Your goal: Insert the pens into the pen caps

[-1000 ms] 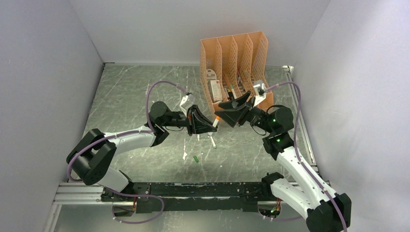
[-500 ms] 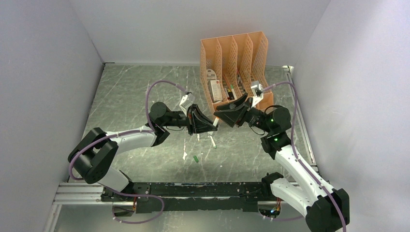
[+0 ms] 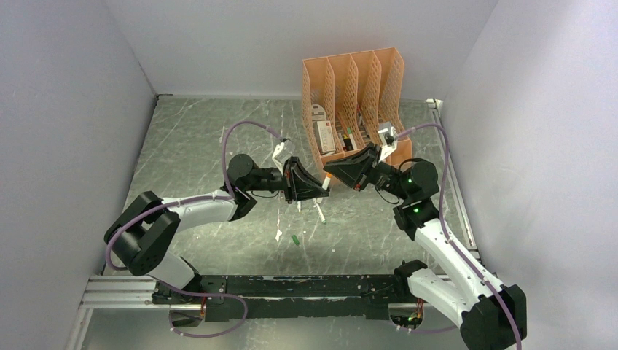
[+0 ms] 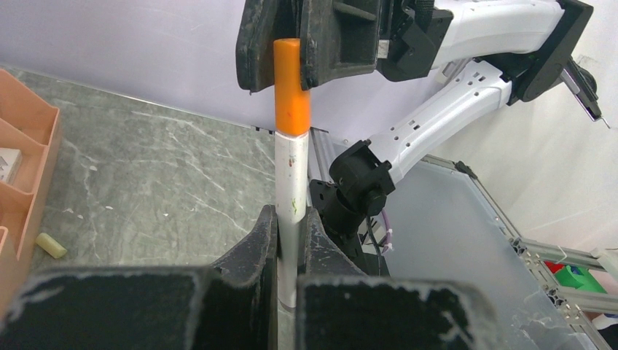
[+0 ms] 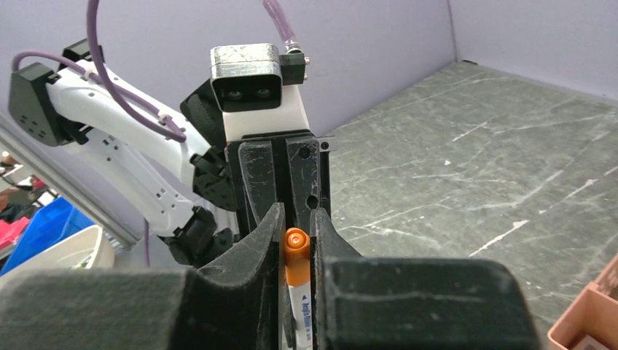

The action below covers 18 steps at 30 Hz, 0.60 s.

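My left gripper [image 3: 318,188] is shut on the white barrel of a pen [image 4: 291,175], which runs out from between its jaws [image 4: 290,222]. An orange cap [image 4: 291,87] sits on the far end of that barrel. My right gripper [image 3: 329,178] faces the left one, and its fingers [image 4: 255,44] close on the orange cap. In the right wrist view the cap [image 5: 296,251] and a printed white barrel [image 5: 303,313] sit between the right gripper's tips [image 5: 296,227]. The two grippers meet above the table's middle. Another white pen [image 3: 320,212] and a green cap [image 3: 296,238] lie on the table below.
The peach lattice organiser [image 3: 357,95] stands at the back right, just behind the right gripper; its edge shows in the left wrist view [image 4: 22,160]. A pale stub [image 4: 51,246] lies beside it. A further white pen [image 3: 279,233] lies on the table. Metal rails [image 3: 124,292] run along the near edge.
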### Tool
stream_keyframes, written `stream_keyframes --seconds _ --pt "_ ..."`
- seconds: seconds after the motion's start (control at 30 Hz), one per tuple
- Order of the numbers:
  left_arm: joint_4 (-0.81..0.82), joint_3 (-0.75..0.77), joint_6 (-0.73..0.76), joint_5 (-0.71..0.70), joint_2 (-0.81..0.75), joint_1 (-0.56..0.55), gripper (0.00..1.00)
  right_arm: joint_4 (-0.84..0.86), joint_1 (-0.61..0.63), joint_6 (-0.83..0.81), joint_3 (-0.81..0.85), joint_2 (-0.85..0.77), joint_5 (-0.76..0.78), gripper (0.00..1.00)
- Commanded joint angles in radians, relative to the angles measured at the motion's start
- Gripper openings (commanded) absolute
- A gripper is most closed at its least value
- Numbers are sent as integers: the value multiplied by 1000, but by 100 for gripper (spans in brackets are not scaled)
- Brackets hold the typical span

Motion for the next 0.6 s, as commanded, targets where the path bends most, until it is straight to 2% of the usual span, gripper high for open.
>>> stream_keyframes --seconds 0.0,0.17,0.4,0.57 --pt "20 62 -22 -92 22 -2 7 -72 8 -45 -21 -13 -17 0" --pt "13 106 -29 -113 27 15 7 -136 24 -101 -42 -22 -17 0" --pt "121 173 -138 -42 65 80 7 -168 34 -131 -80 -15 -67 0" --pt "121 234 -139 -27 90 89 7 -189 40 -140 -94 0 -86 0"
